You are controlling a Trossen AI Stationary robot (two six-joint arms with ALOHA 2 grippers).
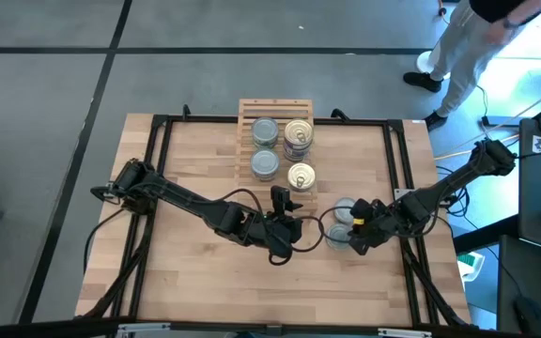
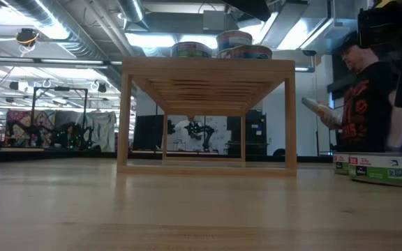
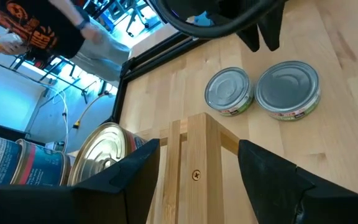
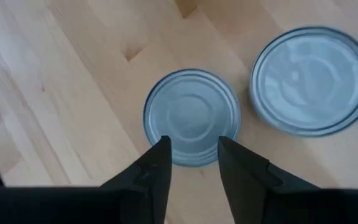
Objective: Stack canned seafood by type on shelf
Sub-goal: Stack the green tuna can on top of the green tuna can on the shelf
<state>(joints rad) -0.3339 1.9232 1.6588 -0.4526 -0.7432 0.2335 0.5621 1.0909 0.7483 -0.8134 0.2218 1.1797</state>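
The light-wood shelf [image 1: 275,117] stands at the table's far middle. On it are two silver-topped tins [image 1: 264,131] [image 1: 265,164], a gold-topped stack [image 1: 299,136] and a single gold-topped tin [image 1: 301,176]. Two silver-topped, green-labelled tins [image 1: 343,210] [image 1: 338,235] stand on the table to the shelf's near right. They also show in the right wrist view [image 4: 191,115] [image 4: 312,78]. My left gripper [image 1: 282,199] [image 3: 197,168] is open and empty at the shelf's near edge, its fingers on either side of a shelf corner [image 3: 194,155]. My right gripper [image 1: 350,228] [image 4: 194,158] is slightly open above one table tin.
A person [image 2: 361,90] stands beyond the table's far right corner. A black frame [image 1: 158,127] runs around the tabletop. Cables [image 1: 313,225] lie between the two grippers. Bare wood lies to the left of and nearer than the shelf [image 1: 205,272].
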